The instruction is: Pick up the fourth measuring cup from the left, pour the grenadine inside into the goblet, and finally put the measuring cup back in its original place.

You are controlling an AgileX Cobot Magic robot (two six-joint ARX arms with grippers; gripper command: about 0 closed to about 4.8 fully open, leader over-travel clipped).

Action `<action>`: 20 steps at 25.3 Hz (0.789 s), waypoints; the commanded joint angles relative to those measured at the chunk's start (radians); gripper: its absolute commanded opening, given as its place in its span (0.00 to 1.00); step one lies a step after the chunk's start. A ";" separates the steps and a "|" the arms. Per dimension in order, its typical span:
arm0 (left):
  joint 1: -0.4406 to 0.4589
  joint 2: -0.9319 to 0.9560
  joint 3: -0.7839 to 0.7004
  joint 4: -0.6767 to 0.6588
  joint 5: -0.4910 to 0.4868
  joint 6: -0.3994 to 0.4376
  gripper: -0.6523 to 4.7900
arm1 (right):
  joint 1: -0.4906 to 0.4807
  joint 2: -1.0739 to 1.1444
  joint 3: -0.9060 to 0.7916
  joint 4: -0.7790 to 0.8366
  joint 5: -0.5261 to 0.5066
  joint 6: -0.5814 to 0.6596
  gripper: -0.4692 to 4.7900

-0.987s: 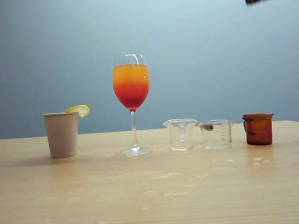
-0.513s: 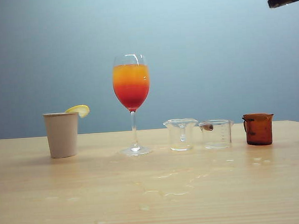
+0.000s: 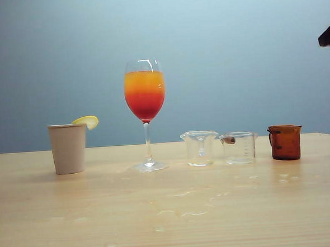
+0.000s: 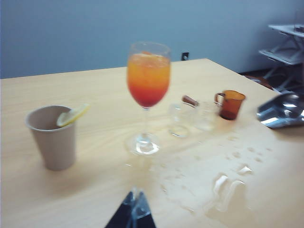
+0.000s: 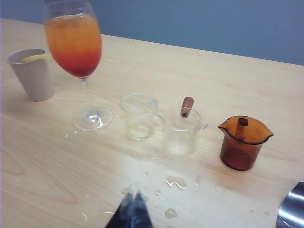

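The brown measuring cup [image 5: 244, 142] stands upright at the right end of the row on the surface [image 3: 170, 213], well right of the goblet [image 3: 145, 96]; the right end effector [image 5: 134, 209], shut and empty, is nearer; the left end effector [image 4: 135, 211], also shut and empty, is farther off.

Nothing readable is showing anywhere right now. One clear measuring cup [image 3: 239, 147] is carrying faint graduation lines on its wall in the exterior view (too small and pale to make out any figures), and both wrist views are giving no lettering, label or brand either.
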 commanded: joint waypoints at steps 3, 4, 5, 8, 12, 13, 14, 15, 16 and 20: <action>0.002 0.001 -0.052 0.081 -0.068 -0.007 0.11 | 0.002 -0.011 0.002 -0.012 -0.012 0.011 0.09; 0.002 0.001 -0.068 0.109 -0.067 -0.008 0.11 | 0.002 -0.011 0.002 -0.012 -0.010 0.011 0.09; 0.002 0.001 -0.106 0.184 -0.064 -0.022 0.11 | 0.002 -0.011 0.002 -0.012 -0.005 0.011 0.09; 0.002 0.001 -0.179 0.262 -0.064 -0.045 0.11 | 0.002 -0.011 0.002 -0.012 -0.006 0.011 0.09; 0.002 0.001 -0.241 0.345 -0.061 -0.045 0.11 | 0.002 -0.011 0.002 -0.012 -0.006 0.011 0.09; 0.002 0.001 -0.252 0.370 -0.061 -0.044 0.11 | 0.002 -0.011 0.002 -0.012 -0.006 0.011 0.09; 0.002 0.001 -0.254 0.377 -0.063 -0.043 0.11 | 0.002 -0.011 0.002 -0.012 -0.006 0.011 0.09; 0.002 0.001 -0.254 0.379 -0.066 -0.043 0.11 | 0.002 -0.011 0.002 -0.012 -0.006 0.011 0.09; 0.002 0.001 -0.254 0.383 -0.068 -0.040 0.11 | 0.002 -0.011 0.002 -0.012 -0.006 0.011 0.09; 0.005 0.001 -0.254 0.409 -0.069 -0.040 0.11 | 0.002 -0.011 0.002 -0.012 -0.006 0.011 0.09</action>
